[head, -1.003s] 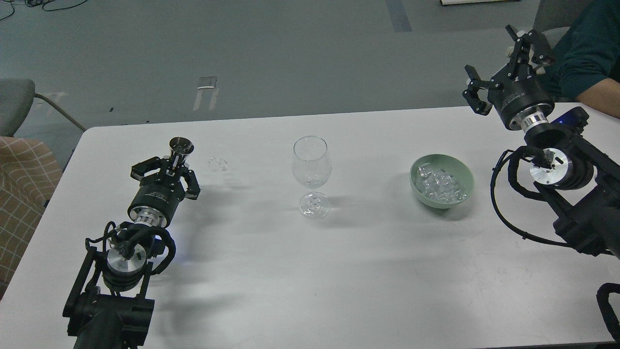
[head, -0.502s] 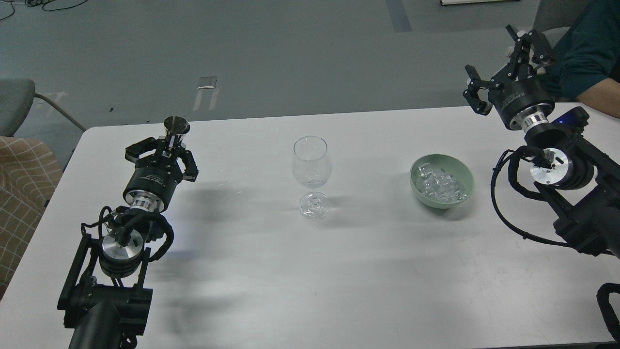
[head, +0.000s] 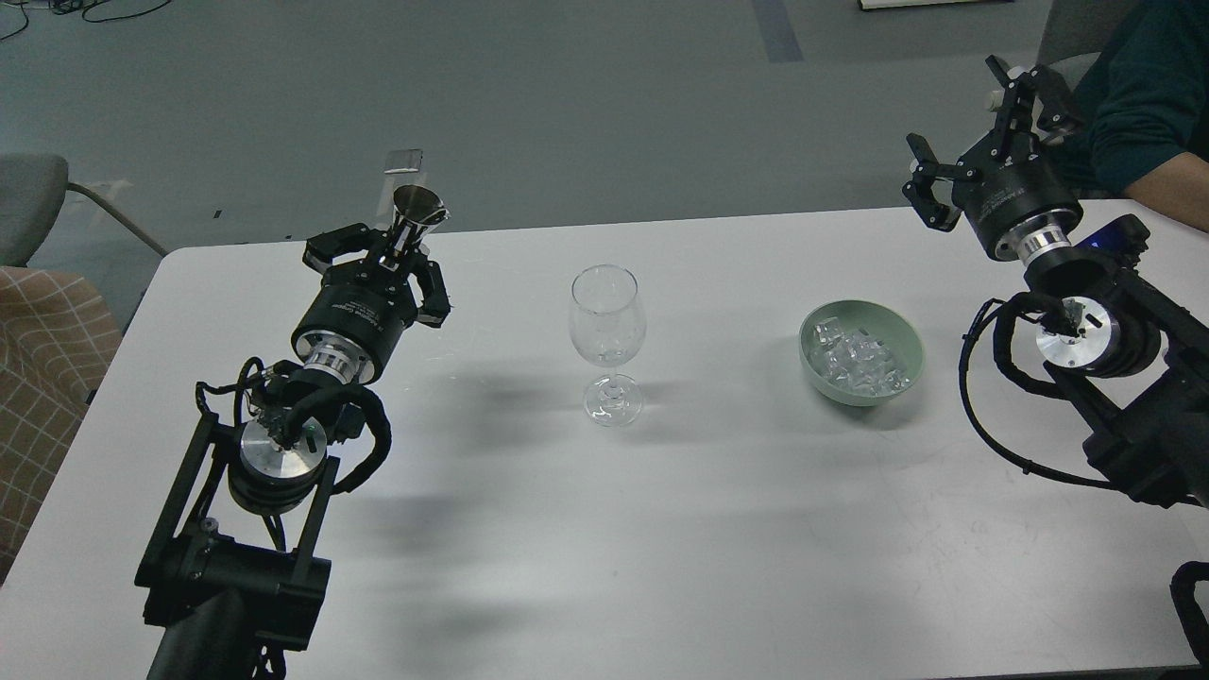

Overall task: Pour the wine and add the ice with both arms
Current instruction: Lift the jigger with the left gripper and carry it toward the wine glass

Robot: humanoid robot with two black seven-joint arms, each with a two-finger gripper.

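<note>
My left gripper (head: 392, 253) is shut on a small shiny metal cup (head: 416, 210), held upright in the air above the table's back left, to the left of the wine glass. The clear stemmed wine glass (head: 607, 326) stands empty at the table's middle. A pale green bowl (head: 905, 348) to its right holds the ice (head: 853, 363), several clear cubes. My right gripper (head: 965, 127) is open and empty, raised above the table's back right corner, beyond and to the right of the bowl.
The white table (head: 661, 529) spans the view. A person's teal-sleeved arm (head: 1148, 104) rests at the back right corner, close to my right gripper. A grey chair (head: 28, 203) and checked fabric (head: 38, 378) stand off the table's left edge.
My left arm has lifted the metal cup and carried it up and to the right, toward the wine glass. My right arm has barely moved.
</note>
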